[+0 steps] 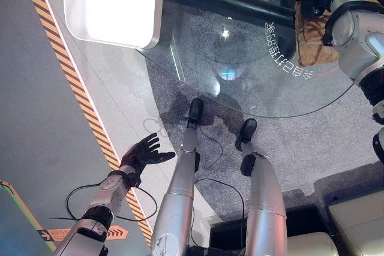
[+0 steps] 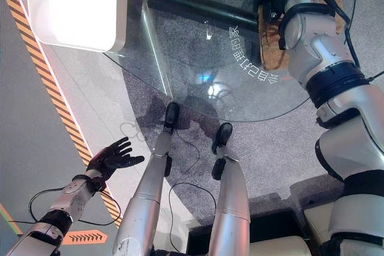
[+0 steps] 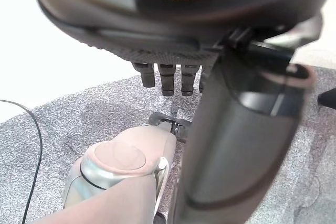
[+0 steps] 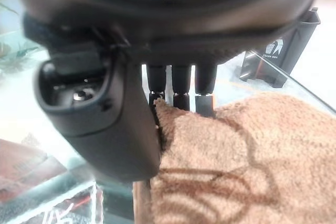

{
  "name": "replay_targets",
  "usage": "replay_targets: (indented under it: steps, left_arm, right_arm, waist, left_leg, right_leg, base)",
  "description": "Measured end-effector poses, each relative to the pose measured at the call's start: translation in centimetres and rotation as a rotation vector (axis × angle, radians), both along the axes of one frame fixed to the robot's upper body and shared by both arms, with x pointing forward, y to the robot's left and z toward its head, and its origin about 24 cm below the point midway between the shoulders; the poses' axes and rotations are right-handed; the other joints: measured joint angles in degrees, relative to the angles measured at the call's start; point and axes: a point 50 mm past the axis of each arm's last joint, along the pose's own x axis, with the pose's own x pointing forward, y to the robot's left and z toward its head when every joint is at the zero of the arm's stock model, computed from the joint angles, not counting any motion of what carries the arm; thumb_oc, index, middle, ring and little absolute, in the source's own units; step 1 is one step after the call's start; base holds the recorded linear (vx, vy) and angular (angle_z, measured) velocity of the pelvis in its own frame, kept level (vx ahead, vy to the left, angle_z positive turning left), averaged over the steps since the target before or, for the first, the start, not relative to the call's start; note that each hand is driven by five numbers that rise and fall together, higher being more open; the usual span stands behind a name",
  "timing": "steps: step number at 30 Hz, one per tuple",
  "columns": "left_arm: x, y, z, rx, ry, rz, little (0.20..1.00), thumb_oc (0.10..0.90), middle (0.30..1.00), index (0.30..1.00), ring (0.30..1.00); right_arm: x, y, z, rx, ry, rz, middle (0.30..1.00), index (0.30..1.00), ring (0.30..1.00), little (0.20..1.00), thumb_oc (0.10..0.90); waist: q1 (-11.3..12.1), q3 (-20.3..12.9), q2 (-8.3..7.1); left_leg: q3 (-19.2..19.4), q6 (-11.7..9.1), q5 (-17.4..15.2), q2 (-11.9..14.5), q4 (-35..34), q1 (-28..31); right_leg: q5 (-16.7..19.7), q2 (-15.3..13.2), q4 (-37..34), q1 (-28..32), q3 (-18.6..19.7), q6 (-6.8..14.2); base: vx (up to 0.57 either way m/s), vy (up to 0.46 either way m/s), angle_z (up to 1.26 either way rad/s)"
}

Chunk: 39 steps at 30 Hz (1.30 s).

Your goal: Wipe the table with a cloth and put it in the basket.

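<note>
One brown cloth (image 4: 236, 156) lies on the glass counter (image 1: 252, 82), directly under the right robot hand (image 4: 105, 124) — thumb and fingers are open at its near edge. One dark bin (image 4: 283, 51) stands beyond that robot hand (past the counter's rim). The left robot hand (image 1: 144, 153) hangs low over the striped floor (image 1: 36, 118), fingers spread, holding nothing. One white panel (image 1: 114, 4) lies ahead of it.

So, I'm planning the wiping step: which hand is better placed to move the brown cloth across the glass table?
Right. The right hand is already at the brown terry cloth on the round glass table, thumb and fingers open at its edge. The left hand hangs open, low beside the table.
</note>
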Motion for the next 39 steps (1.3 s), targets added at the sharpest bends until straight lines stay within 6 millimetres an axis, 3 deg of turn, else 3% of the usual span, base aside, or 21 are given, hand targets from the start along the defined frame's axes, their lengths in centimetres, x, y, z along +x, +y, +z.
replay_targets:
  steps: [4, 16, 29, 39]
  left_arm:
    - [0.0, -0.1, 0.0, -0.002, -0.002, -0.001, 0.9, 0.8, 0.9, 0.9, 0.9]
    - [0.0, -1.3, -0.4, -0.034, 0.002, -0.013, 0.9, 0.8, 0.9, 0.9, 0.9]
    - [0.4, -1.7, 0.1, -0.041, -0.027, -0.031, 0.9, 0.8, 0.9, 0.9, 0.9]
    - [0.4, -1.7, 0.1, -0.042, -0.028, -0.032, 0.9, 0.8, 0.9, 0.9, 0.9]
  right_arm:
    - [0.0, 0.1, 0.1, 0.01, -0.019, 0.002, 0.3, 0.3, 0.3, 0.2, 0.1]
    - [0.1, 1.2, 0.0, 0.013, -0.024, 0.029, 0.3, 0.3, 0.3, 0.2, 0.1]
    - [0.0, 8.2, -0.7, -0.009, -0.024, 0.258, 0.3, 0.3, 0.3, 0.2, 0.1]
    - [-0.4, 10.8, -0.9, -0.015, -0.024, 0.345, 0.3, 0.3, 0.3, 0.2, 0.1]
  waist:
    - [0.0, -0.1, 0.71]
    - [1.1, -0.1, 0.78]
    - [3.6, 0.0, 0.85]
    - [4.6, 0.0, 0.84]
  left_leg:
    - [-0.5, -0.3, 0.5, 0.1, -0.8, 0.0]
    - [-1.7, -0.6, 0.8, 0.3, -0.9, 0.0]
    - [-3.3, -1.2, 1.3, 0.3, -1.7, 0.0]
    - [-4.6, -1.2, 1.4, -0.1, -1.7, -0.2]
  right_leg:
    - [0.0, 0.0, -0.1, 0.1, -0.8, 0.0]
    - [-0.2, 0.1, -0.1, 0.5, -1.8, -0.3]
    - [-0.8, -0.2, 0.2, 0.8, -3.5, -0.7]
    - [-1.1, -0.5, 0.1, 1.3, -4.4, -0.6]
  base:
    - [0.01, 0.044, 0.04]
    - [0.0, 0.006, 0.01]
    - [0.01, 0.026, 0.05]
    - [0.01, 0.022, 0.05]
